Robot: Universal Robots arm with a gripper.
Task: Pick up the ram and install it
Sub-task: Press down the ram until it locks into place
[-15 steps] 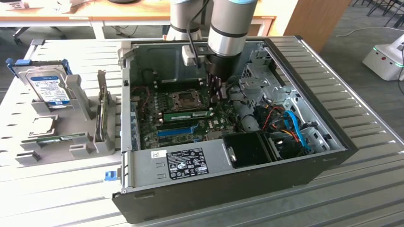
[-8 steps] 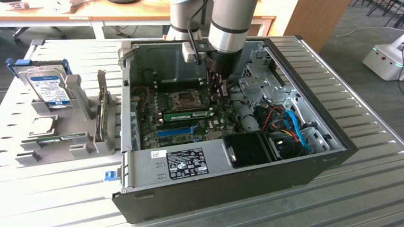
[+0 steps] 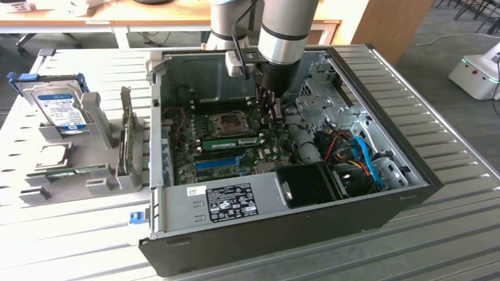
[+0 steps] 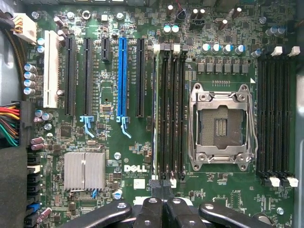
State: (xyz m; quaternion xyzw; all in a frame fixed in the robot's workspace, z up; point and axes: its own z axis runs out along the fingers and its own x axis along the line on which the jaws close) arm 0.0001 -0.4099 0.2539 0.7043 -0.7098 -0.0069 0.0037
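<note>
Closed tight with nothing pinched between its fingers, the gripper (image 4: pixel 161 197) is hovering at one end of the ram (image 4: pixel 155 118), which is standing edge-up in the outermost memory slot beside the empty black slots (image 4: pixel 173 114). Across the exterior view from its left, a second green stick (image 3: pixel 76 171) is lying in the grey holder (image 3: pixel 47 193) outside the case. Inside, the ram (image 3: pixel 230 142) is sitting just below the open CPU socket (image 3: pixel 232 122). Pushing on that one end alone is risking a tilted, half-latched stick, and a slip sideways is threatening the neighbouring slots.
</note>
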